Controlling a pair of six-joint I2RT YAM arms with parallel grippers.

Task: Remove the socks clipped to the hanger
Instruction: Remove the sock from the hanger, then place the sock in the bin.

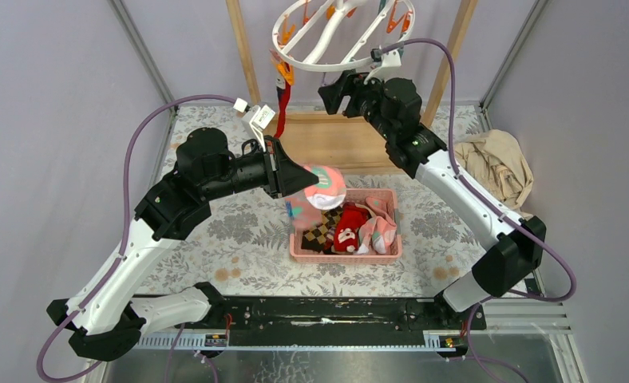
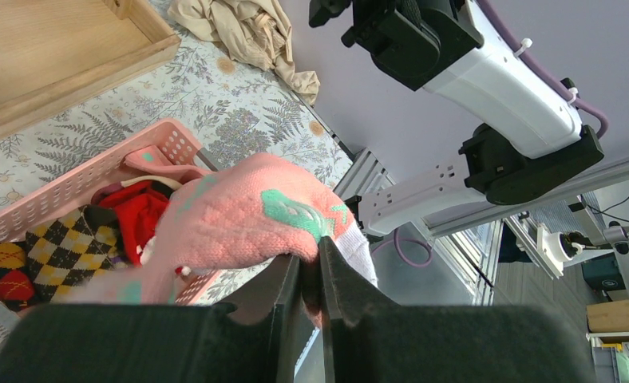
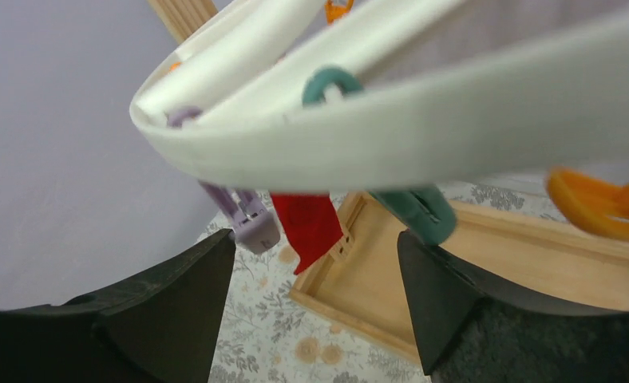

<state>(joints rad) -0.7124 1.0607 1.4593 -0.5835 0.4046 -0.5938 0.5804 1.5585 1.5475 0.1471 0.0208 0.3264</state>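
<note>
Over the pink basket [image 1: 343, 257] of freed socks [image 1: 347, 231], our left gripper [image 2: 311, 275] pinches a pink sock [image 2: 247, 215], while our right gripper [image 3: 315, 239] gapes under the hanger [image 3: 375, 136], one red sock [image 3: 307, 219] left clipped.

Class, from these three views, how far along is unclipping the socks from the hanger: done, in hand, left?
Done: several socks lie in the pink basket. In hand: the left gripper is shut on a pink sock above the basket. Left: at least one red sock hangs clipped to the hanger, with the open right gripper up at its ring.
</note>
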